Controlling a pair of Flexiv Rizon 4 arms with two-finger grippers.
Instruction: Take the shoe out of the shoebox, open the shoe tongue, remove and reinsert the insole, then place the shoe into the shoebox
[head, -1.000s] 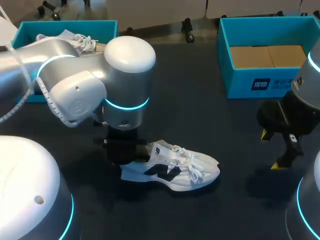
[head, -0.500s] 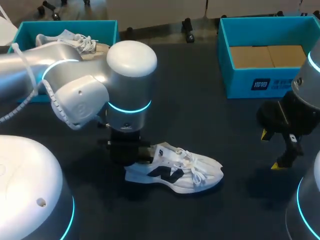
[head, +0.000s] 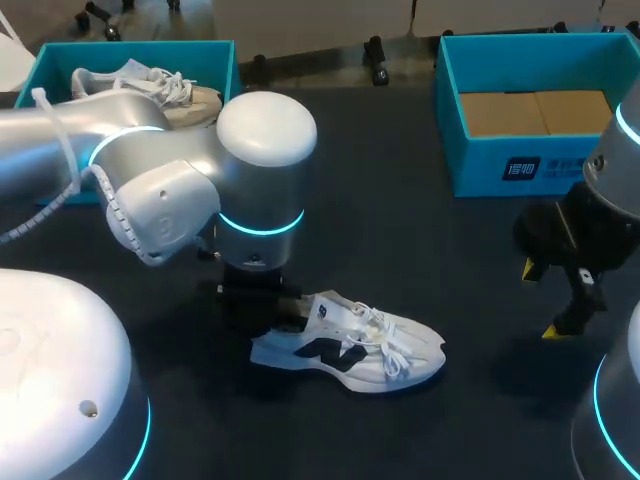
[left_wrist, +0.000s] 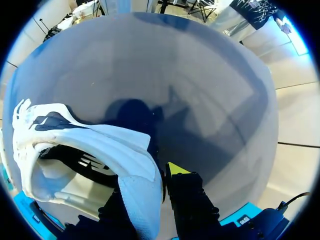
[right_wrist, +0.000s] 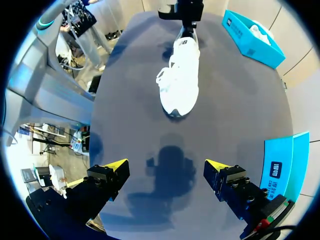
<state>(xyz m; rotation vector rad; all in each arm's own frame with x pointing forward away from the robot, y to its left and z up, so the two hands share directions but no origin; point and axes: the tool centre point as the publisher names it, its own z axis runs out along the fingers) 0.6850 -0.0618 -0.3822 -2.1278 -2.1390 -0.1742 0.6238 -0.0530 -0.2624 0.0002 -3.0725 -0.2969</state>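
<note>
Head view: our left gripper (head: 280, 312) comes straight down onto the heel of a white shoe (head: 350, 345) that sits sole-down on the dark table (head: 400, 230), toe pointing away from that gripper toward our right side. In the left wrist view the fingers are nearly closed, pinching the padded heel collar, with one finger inside the shoe and one outside. Our right gripper (right_wrist: 165, 167) hangs above the table well apart from the shoe. It is spread wide and holds nothing, and the shoe's toe lies straight ahead of it. Beyond the left gripper a blue left box (head: 130, 45) holds a second shoe (head: 140, 85). Beyond the right gripper a blue right box (head: 520, 165) holds brown cardboard (head: 535, 110). We cannot tell which box is meant for this shoe. We judge the main risk to be the hold itself. Only the soft collar is pinched, so the shoe could pivot, slip free or fold at the heel if it is lifted or pushed. The loose laces (head: 385, 335) could also snag a finger when the tongue is opened. As for markings, the shoe's side carries a dark logo (head: 328, 348) and the right box has a black label (head: 522, 168) on its front. We do not read either out.
</note>
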